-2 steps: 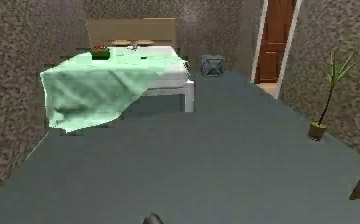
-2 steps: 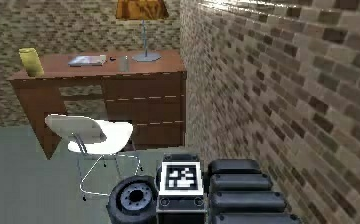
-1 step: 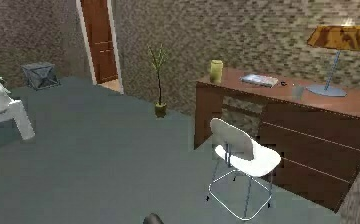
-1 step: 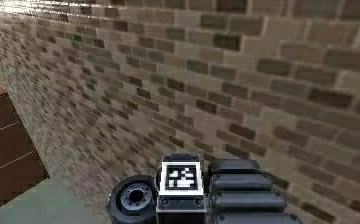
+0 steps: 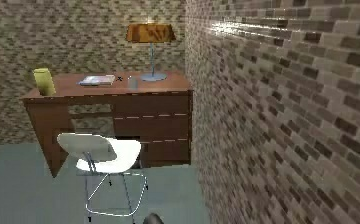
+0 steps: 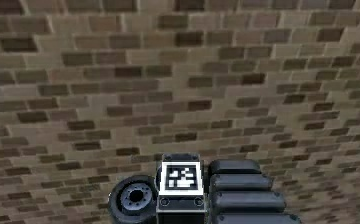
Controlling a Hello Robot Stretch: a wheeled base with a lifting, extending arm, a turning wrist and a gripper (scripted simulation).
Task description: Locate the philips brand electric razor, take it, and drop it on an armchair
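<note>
A wooden desk (image 5: 108,105) with drawers stands against the brick wall in the forward view's left half. On its top lie a flat pale blue-white thing (image 5: 97,80) and a small dark blob (image 5: 121,76) beside it, too small to name. At the arm side view's bottom edge sits the retracted arm with a white marker square (image 6: 183,180), and left of it is the gripper's dark round body (image 6: 136,198). Its far end cannot be made out, so I cannot tell whether it holds anything.
A table lamp (image 5: 152,45) with an orange shade and a pale yellow cylinder (image 5: 45,81) stand on the desk. A white chair (image 5: 103,155) stands in front of it. A brick wall (image 5: 288,110) runs close along the forward view's right and also faces the arm side view (image 6: 178,80).
</note>
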